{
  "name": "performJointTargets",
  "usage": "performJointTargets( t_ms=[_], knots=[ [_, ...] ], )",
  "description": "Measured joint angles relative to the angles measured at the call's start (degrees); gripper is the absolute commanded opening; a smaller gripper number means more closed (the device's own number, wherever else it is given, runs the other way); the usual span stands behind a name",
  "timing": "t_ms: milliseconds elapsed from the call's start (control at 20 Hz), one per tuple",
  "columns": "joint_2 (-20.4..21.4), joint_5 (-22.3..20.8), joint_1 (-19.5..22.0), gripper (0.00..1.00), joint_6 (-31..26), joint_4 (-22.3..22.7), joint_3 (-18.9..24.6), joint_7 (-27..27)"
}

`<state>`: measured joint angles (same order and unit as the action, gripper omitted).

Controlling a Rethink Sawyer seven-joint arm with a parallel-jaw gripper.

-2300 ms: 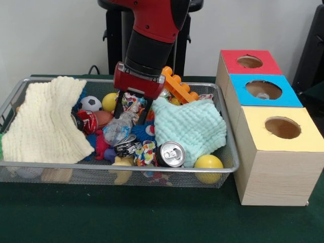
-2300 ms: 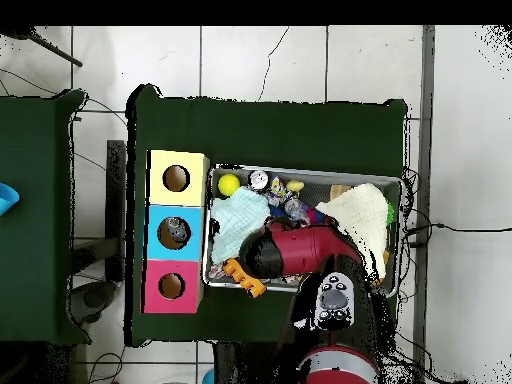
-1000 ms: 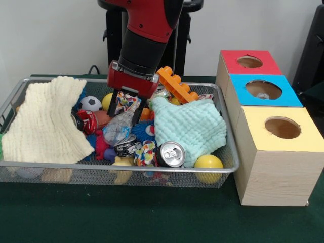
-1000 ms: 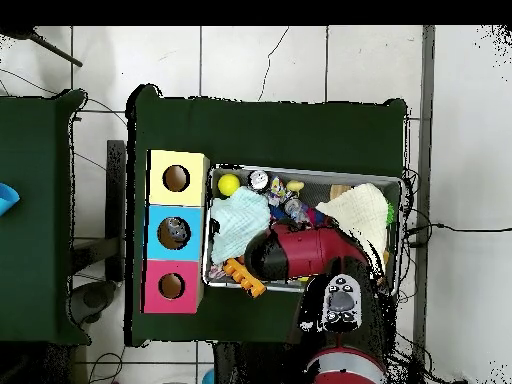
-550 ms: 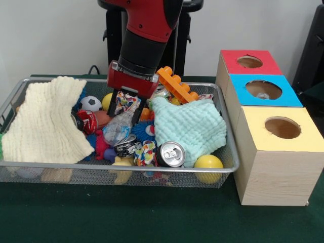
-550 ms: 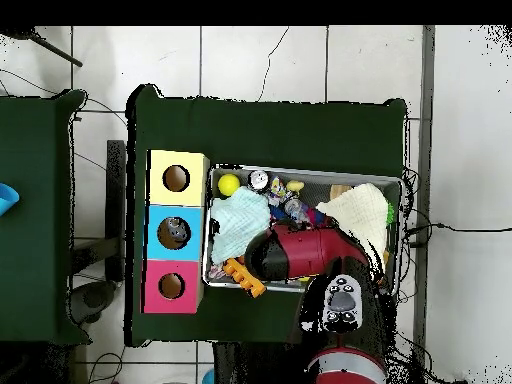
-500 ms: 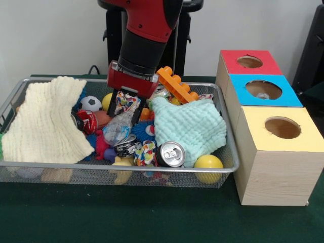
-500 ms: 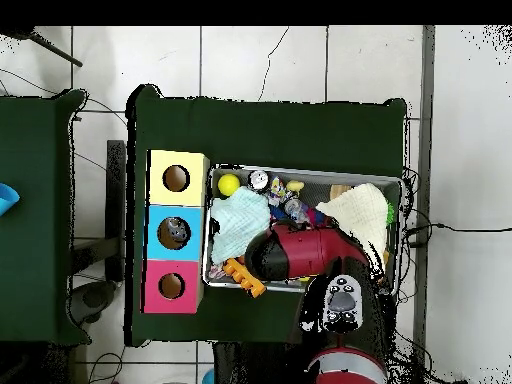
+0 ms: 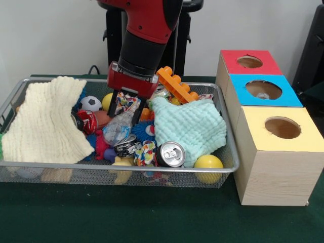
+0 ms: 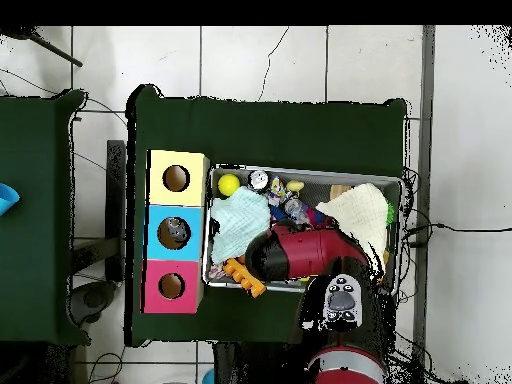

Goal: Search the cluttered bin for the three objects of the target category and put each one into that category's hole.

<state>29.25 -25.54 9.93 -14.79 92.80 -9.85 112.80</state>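
Gripping a crumpled, multicoloured printed wrapper [image 9: 126, 103] between its two black fingers, the red-and-black gripper [image 9: 126, 107] hangs just above the clutter at the upper centre of the front view. This looks like the lift-out step; next it must carry the wrapper rightward to one of the box holes. The wire mesh bin [image 9: 116, 174] holds a cream knitted cloth [image 9: 44, 121], a mint knitted cloth [image 9: 190, 126], a silver drink can [image 9: 170, 154], balls and toys. The blue-topped wooden box [image 9: 263, 90] already contains something.
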Motion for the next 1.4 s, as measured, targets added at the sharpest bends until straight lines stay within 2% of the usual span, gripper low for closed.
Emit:
performJointTargets(
  t_ms=[1400],
  knots=[
    [-1.08, 0.00, -0.11, 1.00, 0.01, 0.03, 0.00, 0.00]
  ],
)
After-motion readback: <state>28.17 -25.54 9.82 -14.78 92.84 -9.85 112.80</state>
